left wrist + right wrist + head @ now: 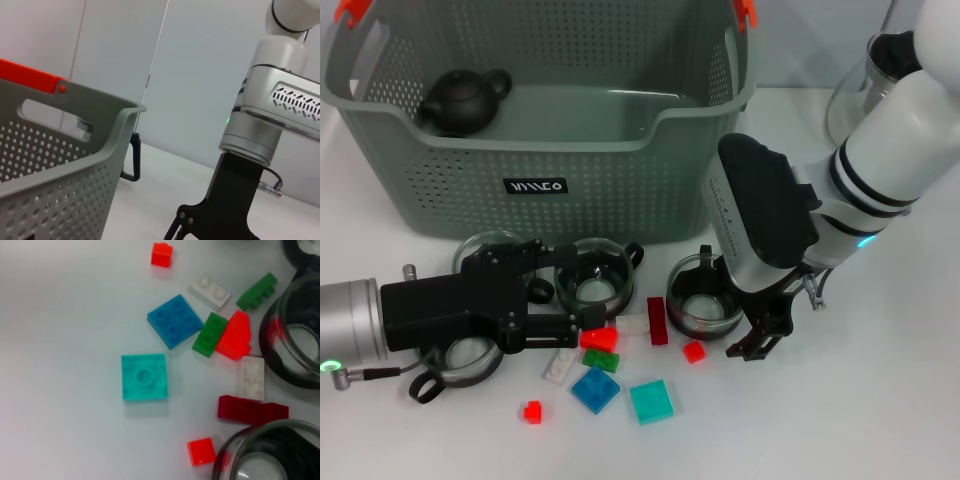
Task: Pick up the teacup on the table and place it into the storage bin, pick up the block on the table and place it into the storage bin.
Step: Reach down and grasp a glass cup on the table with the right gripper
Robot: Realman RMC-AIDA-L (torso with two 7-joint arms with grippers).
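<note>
Only in the head view are both arms and the whole scene shown together: the storage bin (535,150) stands at the back of the table (840,420) with its long axis running left to right, and a dark teapot (462,100) lies inside its left end. In front of the bin four glass teacups sit upright; the right teacup (702,297) is just beside the right gripper (760,335), whose forearm descends from the upper right and whose black fingers are seen spread apart and empty. The left gripper (582,322) is reached in horizontally from the left edge, its fingers held well above the table near the middle teacup (592,280) and touching no block. In the right wrist view the scattered blocks are seen from directly above: a turquoise square block (144,376), a blue block (175,321), and a dark red bar (252,410). The left wrist view offers only the bin's perforated wall (55,175), an orange handle clip (30,75), and the right arm's wrist.
</note>
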